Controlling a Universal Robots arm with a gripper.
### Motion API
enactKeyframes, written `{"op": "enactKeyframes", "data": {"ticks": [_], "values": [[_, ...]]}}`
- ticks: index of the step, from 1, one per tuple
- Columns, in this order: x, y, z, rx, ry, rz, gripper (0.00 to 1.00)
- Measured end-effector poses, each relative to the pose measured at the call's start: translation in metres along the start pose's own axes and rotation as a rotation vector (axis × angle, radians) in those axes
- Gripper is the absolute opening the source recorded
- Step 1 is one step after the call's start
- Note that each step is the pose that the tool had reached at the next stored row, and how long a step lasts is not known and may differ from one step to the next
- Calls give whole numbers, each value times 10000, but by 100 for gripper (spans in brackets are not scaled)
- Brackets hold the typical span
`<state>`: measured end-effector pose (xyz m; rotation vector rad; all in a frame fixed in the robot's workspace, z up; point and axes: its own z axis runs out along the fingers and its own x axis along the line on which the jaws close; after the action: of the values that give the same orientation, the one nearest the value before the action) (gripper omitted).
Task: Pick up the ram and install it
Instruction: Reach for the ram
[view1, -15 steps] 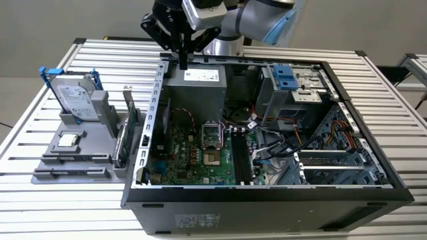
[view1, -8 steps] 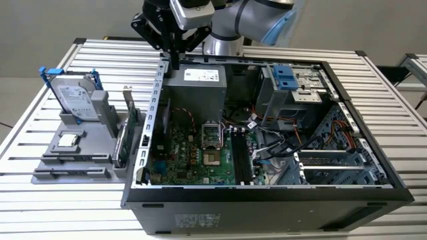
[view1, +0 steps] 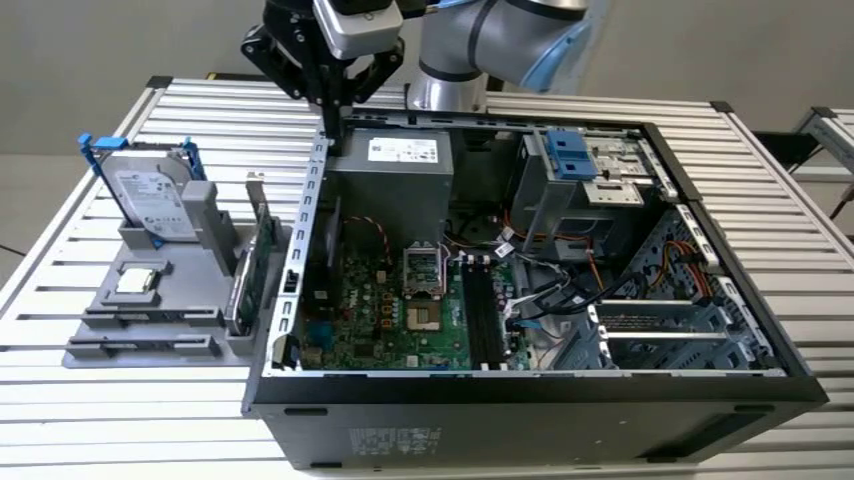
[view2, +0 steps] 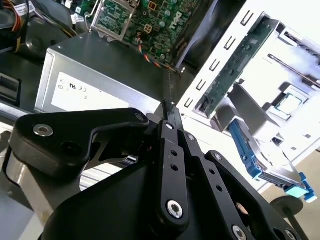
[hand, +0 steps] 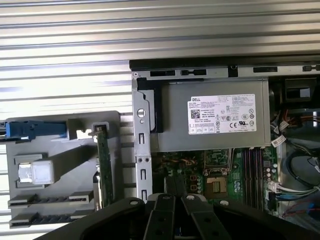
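Your ram (view2: 170, 86) is not in the claw (view2: 168, 107), as best the views allow. In the second wrist view nothing is held between the fingertips, and the fingers look pressed together with no gap showing. Treat the ram as light, stiff and fragile. It is a thin board that will not take bending, with chips on its faces and a contact edge you should not rub. The flat faces near the middle of its length are the sensible place to grip. A narrow hold on smooth faces could let it tilt, so count it as easily knocked askew.

Straight below the claw are the rear wall of the open computer case (view1: 310, 230) and the corner of the grey power supply (view1: 387, 175). The black memory slots (view1: 481, 310) lie on the motherboard (view1: 360, 300), well below the claw and toward the exterior view's right of it, with cables (view1: 561, 290) crowding the space beyond them. Lower down, to the exterior view's left of the claw, the grey holder (view1: 200, 225) carries the hard drive (view1: 140, 190) and the green expansion card (view1: 267, 245). Everything rests on a slatted metal table (view1: 120, 420).
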<state>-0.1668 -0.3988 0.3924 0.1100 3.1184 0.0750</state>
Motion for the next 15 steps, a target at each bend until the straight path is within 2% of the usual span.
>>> {"op": "enactKeyframes", "data": {"ticks": [15], "values": [[306,-21,-7,-1,8,-73,0]]}}
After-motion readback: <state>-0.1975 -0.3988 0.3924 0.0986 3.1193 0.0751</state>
